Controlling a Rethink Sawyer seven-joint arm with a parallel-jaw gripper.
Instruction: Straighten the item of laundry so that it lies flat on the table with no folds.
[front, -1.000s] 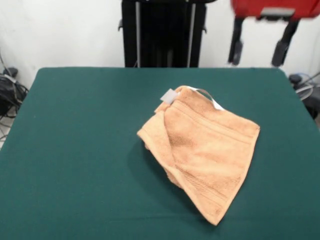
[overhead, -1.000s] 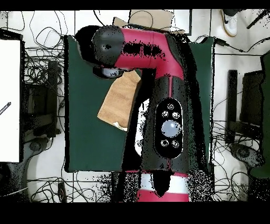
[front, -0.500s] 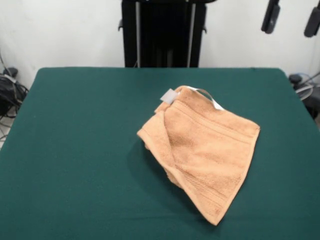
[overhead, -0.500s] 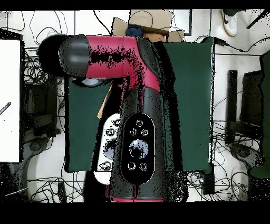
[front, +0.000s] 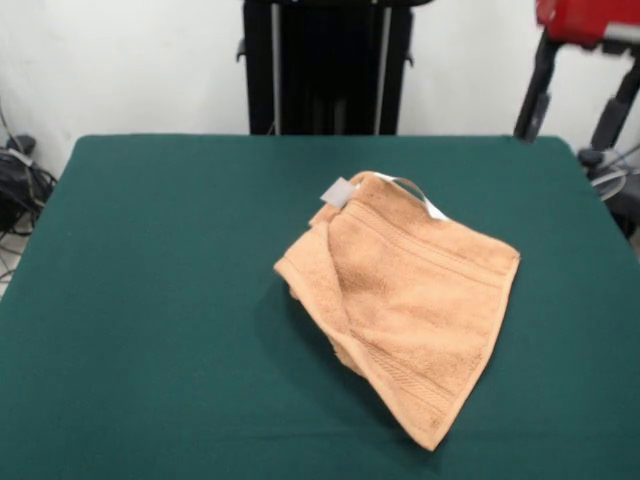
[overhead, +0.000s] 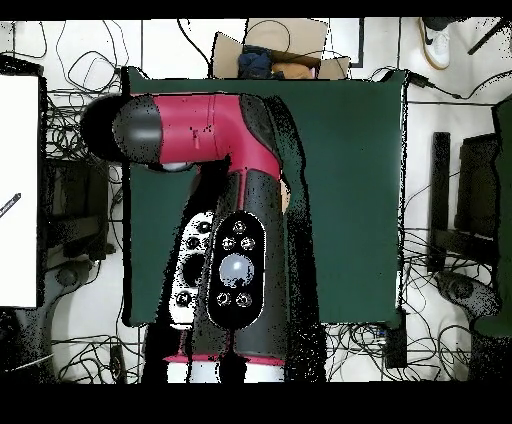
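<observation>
Towel (front: 405, 295): peach terry, folded into a rough triangle with ribbed border bands, lying right of centre on the green felt table (front: 150, 300). Gripper (front: 578, 100), fingers spread and empty, hangs well apart at the towel's 1 o'clock.

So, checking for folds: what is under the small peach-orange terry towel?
The peach-orange terry towel lies on the dark green felt table; a folded-under layer shows at its left edge. Anything beneath is covered.
</observation>
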